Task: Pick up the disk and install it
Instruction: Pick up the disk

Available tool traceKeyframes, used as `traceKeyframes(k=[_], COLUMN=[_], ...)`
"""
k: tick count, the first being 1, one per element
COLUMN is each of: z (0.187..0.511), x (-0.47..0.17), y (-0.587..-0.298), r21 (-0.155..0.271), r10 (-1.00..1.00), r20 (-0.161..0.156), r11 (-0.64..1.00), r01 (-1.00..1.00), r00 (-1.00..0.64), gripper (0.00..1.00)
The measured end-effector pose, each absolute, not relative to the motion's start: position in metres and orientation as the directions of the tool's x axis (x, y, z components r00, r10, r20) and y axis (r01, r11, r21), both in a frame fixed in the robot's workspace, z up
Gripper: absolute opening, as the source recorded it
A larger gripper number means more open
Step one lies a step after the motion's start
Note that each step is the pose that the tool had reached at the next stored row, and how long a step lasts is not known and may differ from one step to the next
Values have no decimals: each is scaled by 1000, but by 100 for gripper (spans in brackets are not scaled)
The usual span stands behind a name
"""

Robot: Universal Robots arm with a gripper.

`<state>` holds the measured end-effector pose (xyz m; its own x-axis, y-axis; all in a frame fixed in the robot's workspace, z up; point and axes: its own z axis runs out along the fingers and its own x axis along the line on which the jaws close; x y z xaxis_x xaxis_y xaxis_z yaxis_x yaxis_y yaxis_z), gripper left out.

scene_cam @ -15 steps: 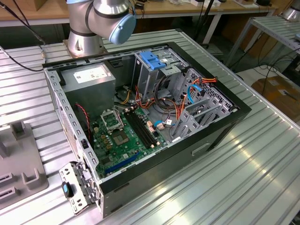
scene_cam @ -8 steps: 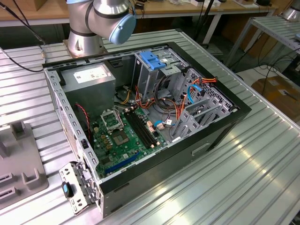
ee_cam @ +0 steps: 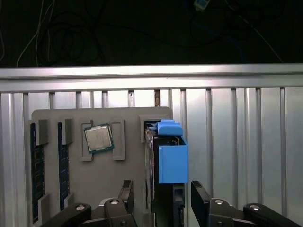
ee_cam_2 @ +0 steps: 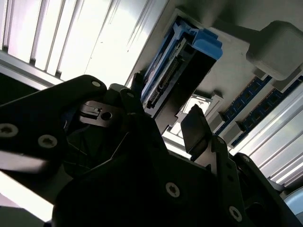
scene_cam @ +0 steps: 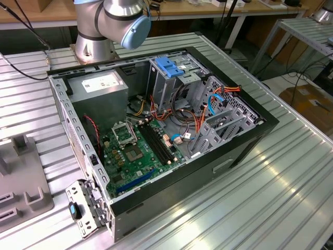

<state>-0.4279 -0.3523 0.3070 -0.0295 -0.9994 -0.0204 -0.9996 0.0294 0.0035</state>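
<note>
The disk (ee_cam: 166, 158) stands on edge in a slot of a grey fixture plate (ee_cam: 128, 179); its silver-grey body sits inside a bright blue carrier rail. In the second wrist view the disk (ee_cam_2: 173, 71) shows its connector edge and blue end. My gripper (ee_cam: 162, 202) is open, with one black finger (ee_cam: 126, 196) on each side of the disk's near end and a small gap on both sides. The gripper (ee_cam_2: 163, 111) straddles the same end in the second wrist view. Nothing is held.
The plate also carries a processor chip (ee_cam: 98, 138) and memory sticks (ee_cam: 33, 170). It lies on a ribbed aluminium table (ee_cam: 236, 142). The exterior view has the open computer case (scene_cam: 218, 164), its grey drive cage with a fixed blue bracket (scene_cam: 169, 65), and the arm's base (scene_cam: 96, 44).
</note>
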Motion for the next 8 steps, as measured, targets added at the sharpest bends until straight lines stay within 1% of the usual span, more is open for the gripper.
traceKeyframes(k=[3, 4, 8], z=[307, 307, 307], x=[-428, -428, -428], y=[-352, -352, -352], r21=[3, 3, 4], r10=[-999, -999, -999], r20=[-20, -20, -20], r11=[29, 29, 29], r01=[-1000, -1000, -1000], r00=[-29, -29, -30], gripper=[58, 51, 50])
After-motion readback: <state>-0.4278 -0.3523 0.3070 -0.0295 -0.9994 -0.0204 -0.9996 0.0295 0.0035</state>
